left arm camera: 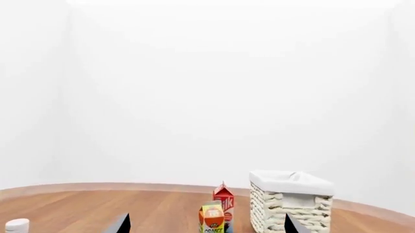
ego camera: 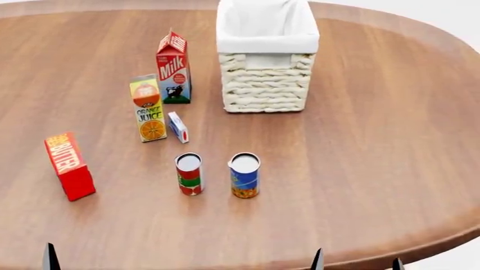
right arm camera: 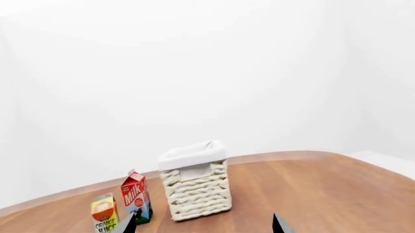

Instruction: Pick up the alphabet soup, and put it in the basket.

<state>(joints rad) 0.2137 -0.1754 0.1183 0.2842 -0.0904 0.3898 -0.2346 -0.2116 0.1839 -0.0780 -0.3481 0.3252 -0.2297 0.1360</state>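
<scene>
The alphabet soup, a blue-labelled can with a pale lid, stands upright on the wooden table in the head view, in front of the basket. The basket is cream wicker with a white lining and stands at the table's far side; it also shows as the basket and the basket in the wrist views. My left gripper and right gripper are open and hold nothing. Both are at the near table edge, well short of the can. The right gripper shows only its tips. The can is out of both wrist views.
A red-and-green can stands just left of the soup. Behind them are a small blue-and-white box, an orange juice carton and a milk carton. A red butter box stands at the left. The table's rounded edge curves at the near right.
</scene>
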